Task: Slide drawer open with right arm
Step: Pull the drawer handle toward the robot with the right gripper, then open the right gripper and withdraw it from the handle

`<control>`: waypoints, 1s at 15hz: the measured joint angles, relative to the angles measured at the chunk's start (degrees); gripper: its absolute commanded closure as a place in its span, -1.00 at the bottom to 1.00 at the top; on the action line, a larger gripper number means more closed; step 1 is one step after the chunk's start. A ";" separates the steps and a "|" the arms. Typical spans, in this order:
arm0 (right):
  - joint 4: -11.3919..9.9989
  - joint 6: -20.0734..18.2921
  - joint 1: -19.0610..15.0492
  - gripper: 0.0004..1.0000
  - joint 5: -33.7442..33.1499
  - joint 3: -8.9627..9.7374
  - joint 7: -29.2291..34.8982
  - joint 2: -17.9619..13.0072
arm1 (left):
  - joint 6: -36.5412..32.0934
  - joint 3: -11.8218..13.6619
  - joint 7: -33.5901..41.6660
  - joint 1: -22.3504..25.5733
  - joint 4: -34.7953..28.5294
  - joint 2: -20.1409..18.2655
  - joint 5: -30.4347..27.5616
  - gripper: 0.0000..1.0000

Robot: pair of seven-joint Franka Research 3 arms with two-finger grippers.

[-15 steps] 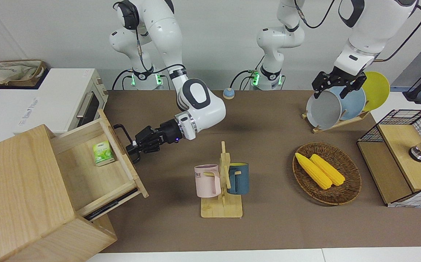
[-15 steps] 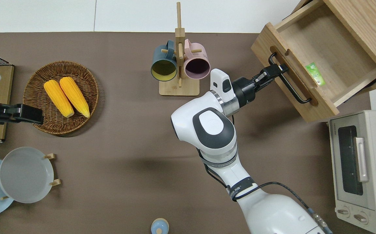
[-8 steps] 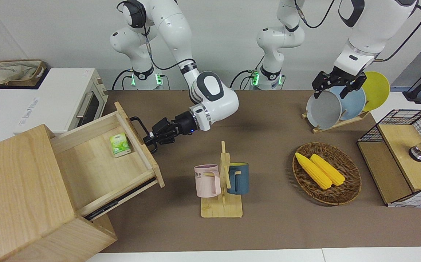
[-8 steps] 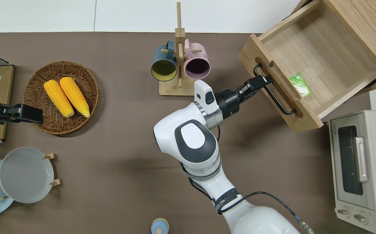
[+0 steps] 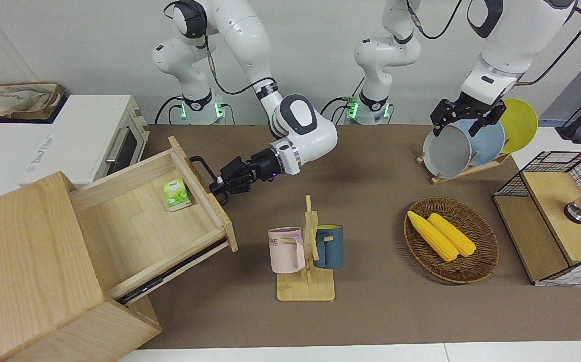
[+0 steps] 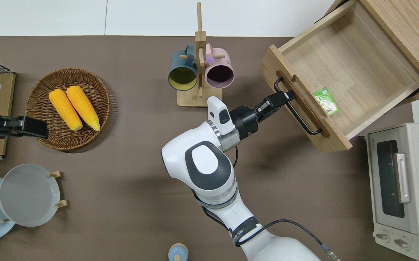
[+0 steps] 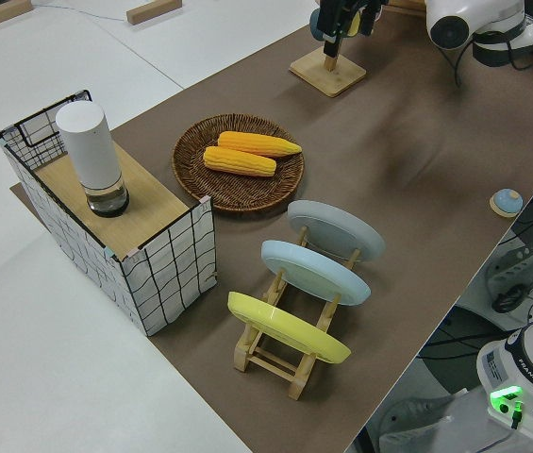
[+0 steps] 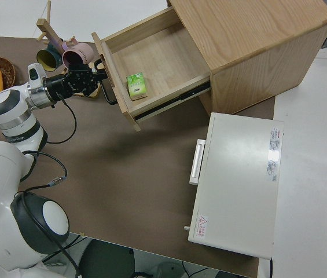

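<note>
A brown counter fills the scene, with white surfaces around it and a pale wall where the robots stand. At the right arm's end sits a large pale wooden cabinet, cut off by the frame edge in the front and overhead views. Its drawer stands pulled well out over the counter, angled toward the robots. A small green packet lies inside the drawer, close against the inner side of the front panel.

The right arm reaches across the counter to the drawer front. The right end effector is clenched on the black bar handle, gripping it toward the end of the bar that lies farther from the robots. The fingertips themselves are hard to make out against the dark bar.

A white toaster oven stands nearer to the robots than the cabinet, partly cropped in the overhead view. Near the middle of the counter a wooden mug rack carries a pink mug and a blue mug. Toward the left arm's end lie a wicker basket holding two corn cobs, a plate rack and a wood-and-wire-mesh box.

The left arm is parked; the left end effector is released.
</note>
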 measured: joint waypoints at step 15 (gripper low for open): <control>-0.19 -0.04 0.52 -0.97 0.80 0.17 0.00 0.09 | 0.00 0.00 0.00 0.00 0.00 0.00 0.00 -0.99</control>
